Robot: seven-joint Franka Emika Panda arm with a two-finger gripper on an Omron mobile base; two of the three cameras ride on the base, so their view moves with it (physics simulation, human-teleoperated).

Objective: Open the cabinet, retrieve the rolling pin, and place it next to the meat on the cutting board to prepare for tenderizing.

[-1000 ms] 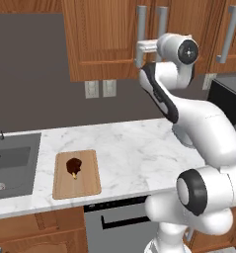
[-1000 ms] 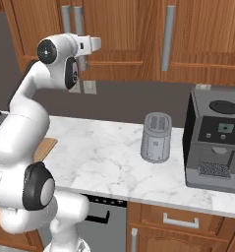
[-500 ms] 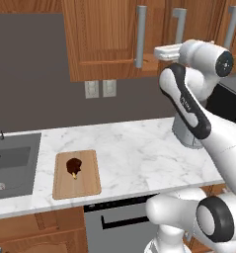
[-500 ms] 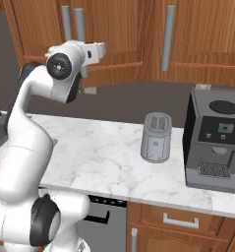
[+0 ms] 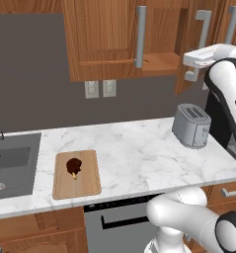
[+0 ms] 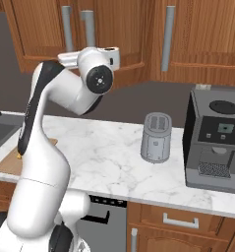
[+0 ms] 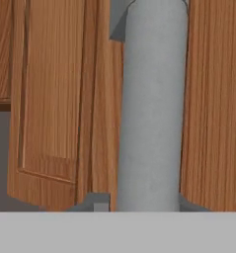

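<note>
cabinet: reddish-brown, right door swung ajar; fingers clamped on its grey bar handle. No readable text.

The arm is showing glossy white rounded shells with black bands at its joints. Beside the toaster, a round dark grey cap is sitting on one white joint.

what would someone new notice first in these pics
Likely the white arm stretched up to the wall cabinet, its gripper shut on the grey bar handle of the right door, which stands swung open. Below on the marble counter, the meat lies on the cutting board.
</note>
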